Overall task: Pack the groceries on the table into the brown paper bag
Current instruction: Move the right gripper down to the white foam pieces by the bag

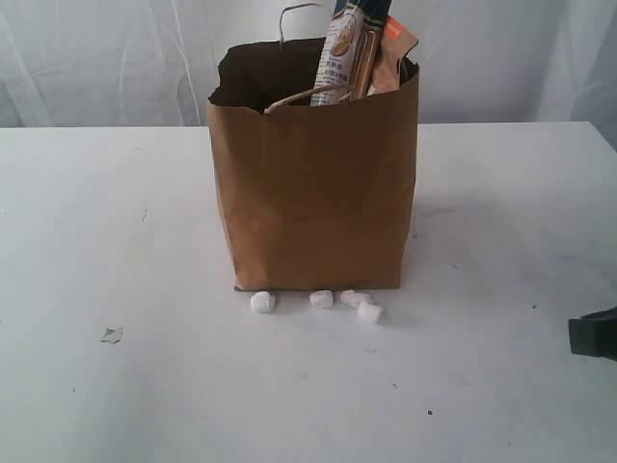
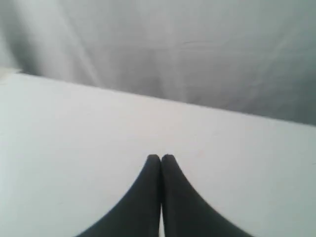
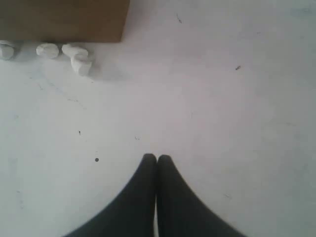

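Four small white lumps [image 1: 321, 299] lay in a loose row. The two at the three o'clock end touched, the last one sitting at about five o'clock of its neighbour. A small crumpled grey scrap [image 1: 112, 335] lay well apart, at about eight o'clock from the row. A dark speck [image 1: 430, 413] lay at about four o'clock from it. A white curtain [image 1: 96, 58] hung at twelve o'clock, behind everything.
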`<state>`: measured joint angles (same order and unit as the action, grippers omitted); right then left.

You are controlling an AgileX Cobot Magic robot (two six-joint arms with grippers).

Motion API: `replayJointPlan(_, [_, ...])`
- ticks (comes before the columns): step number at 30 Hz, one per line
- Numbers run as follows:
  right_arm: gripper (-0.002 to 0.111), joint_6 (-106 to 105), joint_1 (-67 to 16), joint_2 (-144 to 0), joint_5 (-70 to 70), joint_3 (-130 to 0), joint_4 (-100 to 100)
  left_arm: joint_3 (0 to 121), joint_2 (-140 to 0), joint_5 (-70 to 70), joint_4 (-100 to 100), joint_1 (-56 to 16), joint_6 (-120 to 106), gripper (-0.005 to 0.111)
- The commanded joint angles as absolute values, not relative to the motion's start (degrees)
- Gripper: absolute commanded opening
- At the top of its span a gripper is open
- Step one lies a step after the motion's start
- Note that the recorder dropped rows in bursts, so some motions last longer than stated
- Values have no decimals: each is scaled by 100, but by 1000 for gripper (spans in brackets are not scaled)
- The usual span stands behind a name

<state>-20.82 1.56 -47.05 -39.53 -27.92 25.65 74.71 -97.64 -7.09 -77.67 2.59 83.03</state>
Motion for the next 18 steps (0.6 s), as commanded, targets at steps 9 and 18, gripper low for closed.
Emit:
replayJointPlan(9, [0,-4997,180,-4712,-3261,-2776,2701,5308,-8725,-1681,-185,-103,247,0])
replayJointPlan(18, [0,-4984,180,-4712,-2972,-2776,4488,3773,-6802,-615,2831,-129,-1842,0])
